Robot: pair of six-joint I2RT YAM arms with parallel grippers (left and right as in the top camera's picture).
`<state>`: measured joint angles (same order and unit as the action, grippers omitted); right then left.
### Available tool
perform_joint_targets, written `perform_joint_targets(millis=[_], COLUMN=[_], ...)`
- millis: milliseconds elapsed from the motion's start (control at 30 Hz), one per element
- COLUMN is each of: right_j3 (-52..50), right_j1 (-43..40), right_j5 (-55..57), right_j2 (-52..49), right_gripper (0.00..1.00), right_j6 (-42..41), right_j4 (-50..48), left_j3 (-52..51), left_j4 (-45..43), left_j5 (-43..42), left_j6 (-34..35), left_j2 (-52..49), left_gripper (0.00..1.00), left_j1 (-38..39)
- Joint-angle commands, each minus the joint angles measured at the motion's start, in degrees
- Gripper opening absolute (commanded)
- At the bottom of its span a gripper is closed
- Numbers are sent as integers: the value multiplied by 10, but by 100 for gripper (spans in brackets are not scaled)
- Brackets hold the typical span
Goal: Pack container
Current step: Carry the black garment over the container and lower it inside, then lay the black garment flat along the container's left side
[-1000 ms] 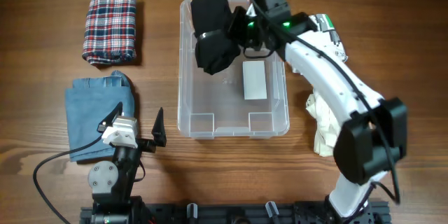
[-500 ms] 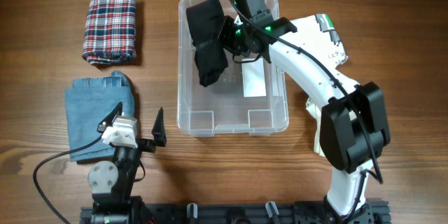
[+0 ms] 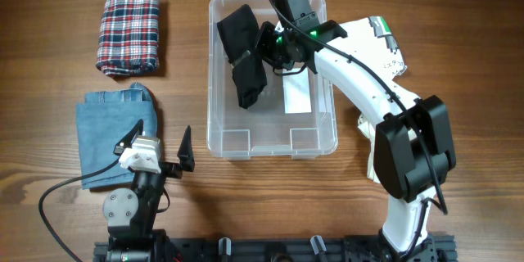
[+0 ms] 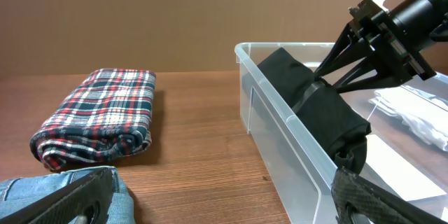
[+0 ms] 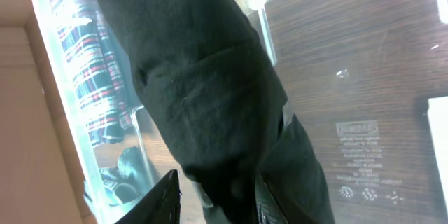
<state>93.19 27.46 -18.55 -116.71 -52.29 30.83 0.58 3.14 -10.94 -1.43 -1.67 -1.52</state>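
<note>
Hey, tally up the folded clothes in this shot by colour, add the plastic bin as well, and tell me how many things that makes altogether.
Plaid cloth: 1
Blue denim cloth: 1
Black garment, in the bin: 1
Cream cloth, partly under the right arm: 1
Clear bin: 1
Total: 5

The wooden table [image 3: 49, 90] carries a plaid cloth [image 3: 128, 31], folded jeans [image 3: 106, 139], the container [image 3: 270, 148] and crumpled white cloth [image 3: 368, 139].
</note>
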Motion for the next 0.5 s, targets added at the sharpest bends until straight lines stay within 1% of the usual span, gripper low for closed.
perform_joint_targets(millis=[0, 133, 200, 267, 367, 433, 467], right_j3=[2, 2, 2, 3, 5, 6, 6], right_j1=[4, 4, 3, 3, 3, 3, 3], right_j5=[-25, 9, 23, 45, 80, 101, 118], right_j2=[-1, 0, 3, 9, 19, 22, 22], right_gripper=[34, 38, 41, 46, 68, 79, 83], right_j6=[-7, 5, 27, 70, 156, 195, 213], right_j4=[0, -1, -3, -7, -3, 5, 12], left_j3=[-3, -3, -3, -3, -3, -3, -3], left_j4=[3, 3, 3, 3, 3, 3, 3], left_j5=[3, 3, 3, 3, 3, 3, 3], left_j6=[-7, -7, -7, -7, -7, -7, -7], left_j2=[1, 1, 1, 1, 1, 1, 1], left_gripper=[100, 100, 100, 100, 100, 100, 100], left_j1=[-4, -4, -4, -4, -4, -4, -4])
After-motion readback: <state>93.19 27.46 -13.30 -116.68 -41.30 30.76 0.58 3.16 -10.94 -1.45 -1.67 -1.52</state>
